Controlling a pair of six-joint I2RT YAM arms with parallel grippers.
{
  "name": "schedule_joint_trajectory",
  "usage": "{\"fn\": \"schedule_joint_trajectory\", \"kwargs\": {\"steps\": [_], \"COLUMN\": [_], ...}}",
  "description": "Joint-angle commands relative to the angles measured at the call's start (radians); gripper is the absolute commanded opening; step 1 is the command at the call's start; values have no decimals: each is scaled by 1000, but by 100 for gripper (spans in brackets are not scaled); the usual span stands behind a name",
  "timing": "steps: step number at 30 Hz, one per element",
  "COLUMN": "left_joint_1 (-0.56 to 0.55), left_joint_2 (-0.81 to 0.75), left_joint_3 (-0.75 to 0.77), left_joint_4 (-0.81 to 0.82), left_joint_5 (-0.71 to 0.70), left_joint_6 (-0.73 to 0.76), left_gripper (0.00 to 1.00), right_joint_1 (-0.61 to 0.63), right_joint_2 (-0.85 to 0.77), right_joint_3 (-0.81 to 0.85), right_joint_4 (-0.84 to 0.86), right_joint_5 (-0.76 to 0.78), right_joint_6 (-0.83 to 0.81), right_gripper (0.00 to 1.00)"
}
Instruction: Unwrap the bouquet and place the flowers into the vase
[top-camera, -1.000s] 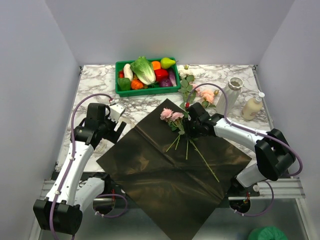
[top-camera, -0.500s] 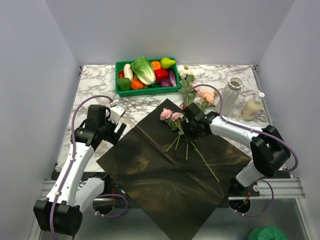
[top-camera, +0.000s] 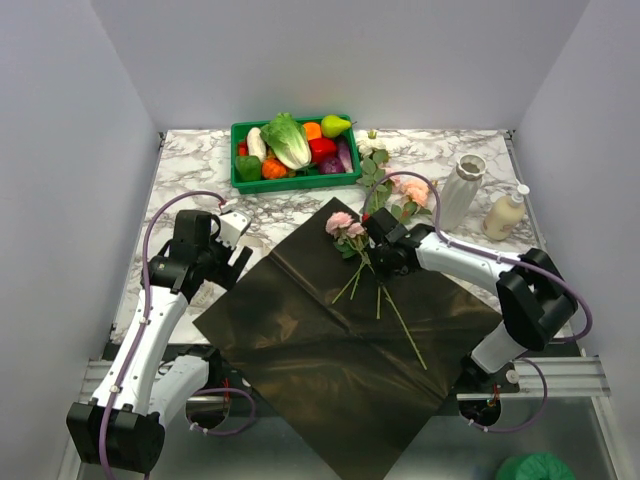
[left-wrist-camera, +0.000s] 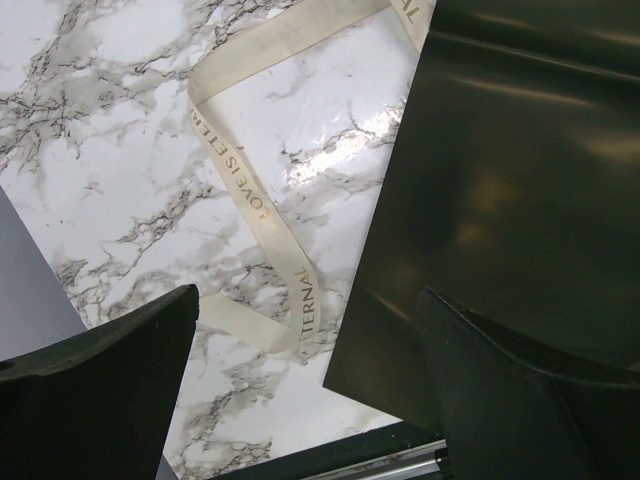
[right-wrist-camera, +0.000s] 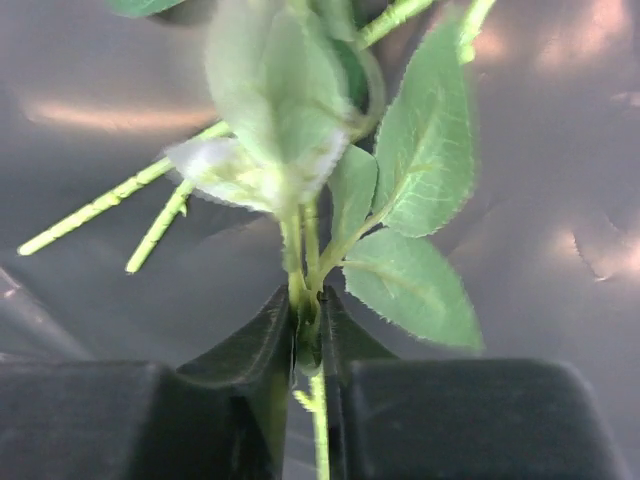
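Right pincer: narrow, clamped on one green stem of the flowers, just below the leaves. Rest of that bunch flat on the opened wrapping paper, long axis running from pink heads at the far corner to cut ends nearer the arm bases. Vase upright on the worktop, to the right of the grip and further back, well apart; more blooms loose just left of it. Probably needs a lift, then a swing right with the cut end turned down over the mouth. Right arm clearly nearer. Left pincer: wide, holding nothing, hovering over the paper edge and loose ribbon.
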Motion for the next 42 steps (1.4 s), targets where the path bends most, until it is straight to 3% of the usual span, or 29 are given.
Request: {"fn": "schedule_joint_trajectory", "kwargs": {"steps": [1,13,20,22,24,25,32,39,42], "left_joint_1": [4,4,4,4,4,4,4,4,4], "left_joint_2": [-17,-25,-23,-26,-26,-28,-31,-55,-54], "left_joint_3": [4,2,11,22,31,34,34,30,27], "left_joint_4": [-2,-6,-11,-17,-26,-26,-22,-29,-29], "left_joint_5": [-17,-19,-5,-2,7,4,0,35,33], "left_joint_6": [10,17,6,0,-6,-12,-28,-8,-5], "left_gripper": [99,99,99,99,99,99,99,99,99], "right_joint_1": [6,6,4,3,-9,-40,-250,-336,-373], "right_joint_2": [-54,-202,-307,-310,-313,-313,-276,-273,-252], "right_joint_3": [39,149,426,494,563,573,636,510,510], "right_joint_4": [-4,5,83,129,234,275,575,1017,1045], "right_joint_5": [-5,-43,151,277,383,391,429,475,501], "right_joint_6": [0,-24,-199,-269,-303,-369,-428,-607,-612], "right_gripper": [14,3,1,1,1,1,1,1,1]}}
